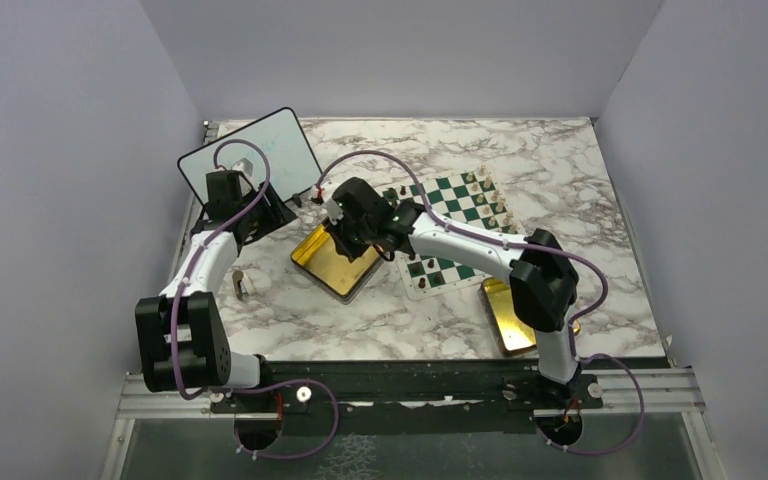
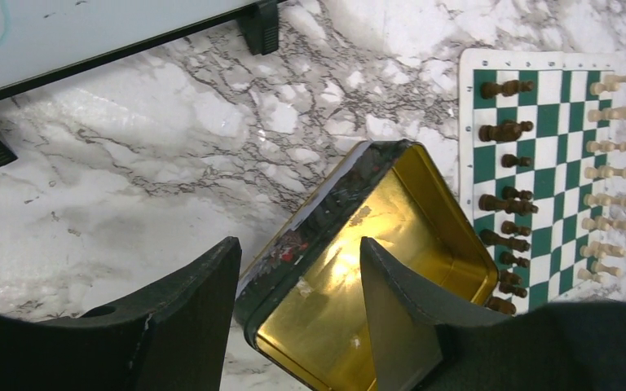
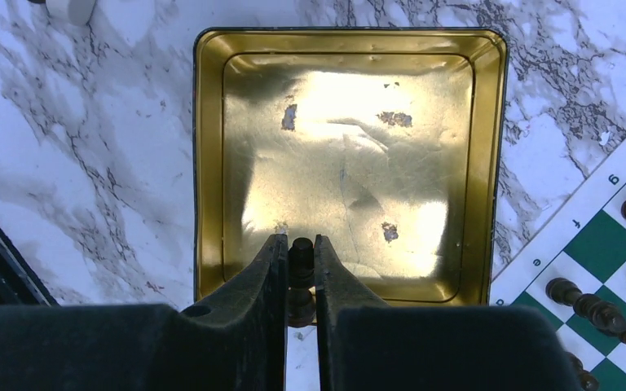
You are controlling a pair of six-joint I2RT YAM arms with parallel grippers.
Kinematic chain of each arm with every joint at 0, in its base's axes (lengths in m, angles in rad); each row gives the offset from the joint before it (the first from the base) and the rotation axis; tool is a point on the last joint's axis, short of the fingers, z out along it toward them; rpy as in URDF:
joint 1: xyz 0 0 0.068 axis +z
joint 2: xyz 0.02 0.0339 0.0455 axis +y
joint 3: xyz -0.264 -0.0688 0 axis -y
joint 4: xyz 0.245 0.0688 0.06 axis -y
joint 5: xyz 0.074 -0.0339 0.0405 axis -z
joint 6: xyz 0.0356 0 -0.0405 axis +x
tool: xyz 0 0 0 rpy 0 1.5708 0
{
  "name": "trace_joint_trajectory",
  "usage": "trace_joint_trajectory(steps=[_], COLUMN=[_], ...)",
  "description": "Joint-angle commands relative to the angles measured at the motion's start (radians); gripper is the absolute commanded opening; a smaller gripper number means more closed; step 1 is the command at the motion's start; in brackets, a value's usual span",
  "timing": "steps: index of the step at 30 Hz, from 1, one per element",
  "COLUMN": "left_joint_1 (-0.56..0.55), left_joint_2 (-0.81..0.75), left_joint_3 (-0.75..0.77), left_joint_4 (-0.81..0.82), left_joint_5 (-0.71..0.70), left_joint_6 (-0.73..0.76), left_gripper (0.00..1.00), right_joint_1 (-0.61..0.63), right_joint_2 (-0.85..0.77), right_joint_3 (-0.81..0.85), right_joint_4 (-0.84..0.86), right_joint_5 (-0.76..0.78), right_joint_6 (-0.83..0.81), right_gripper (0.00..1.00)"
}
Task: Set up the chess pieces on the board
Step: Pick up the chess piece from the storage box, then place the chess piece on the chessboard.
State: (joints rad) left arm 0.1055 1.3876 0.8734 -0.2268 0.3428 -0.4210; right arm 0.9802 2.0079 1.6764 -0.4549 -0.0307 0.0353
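Right tool (image 3: 298, 241) pinches a dark piece (image 3: 301, 259) over the gold tin (image 3: 209, 163) (scuffed inside); left tool (image 2: 297, 248) gapes

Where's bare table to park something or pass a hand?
Free: marble table behind the board, right of the whiteboard; marble right of the board; the front strip between the open tin and the table's near edge. Crowded: at the tin's rim, where the right gripper pinches a dark piece.

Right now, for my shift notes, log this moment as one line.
right gripper shut on dark chess piece at gold tin | left gripper open, empty | board carries dark pieces, cream pieces
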Motion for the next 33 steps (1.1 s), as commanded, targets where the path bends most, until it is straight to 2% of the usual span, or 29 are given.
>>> trace_joint_trajectory(steps=[1, 6, 11, 17, 25, 33], left_joint_1=[-0.004, -0.026, -0.045, -0.103, -0.259, -0.285], left_joint_2=[-0.042, -0.06, -0.084, -0.093, -0.095, -0.093], left_joint_3=[0.036, 0.045, 0.02, -0.039, -0.06, -0.062], left_joint_4=[-0.006, 0.0, 0.07, 0.274, 0.402, 0.481], left_joint_5=[0.122, 0.249, 0.384, 0.518, 0.488, 0.42], left_joint_6=[0.01, 0.001, -0.051, -0.15, -0.195, -0.237], left_gripper=[0.57, 0.56, 0.56, 0.6, 0.66, 0.66], right_joint_1=[-0.021, -0.061, -0.145, -0.209, -0.216, -0.215], right_joint_2=[-0.063, -0.121, -0.18, -0.223, -0.235, -0.256], right_joint_3=[-0.072, -0.135, -0.198, -0.225, -0.232, -0.263], right_joint_4=[0.137, 0.224, 0.306, 0.392, 0.504, 0.556], right_joint_5=[0.009, 0.068, 0.04, 0.036, -0.038, -0.081], right_joint_6=[0.072, 0.202, 0.391, 0.55, 0.679, 0.712], right_gripper=[0.11, 0.11, 0.11, 0.11, 0.11, 0.11])
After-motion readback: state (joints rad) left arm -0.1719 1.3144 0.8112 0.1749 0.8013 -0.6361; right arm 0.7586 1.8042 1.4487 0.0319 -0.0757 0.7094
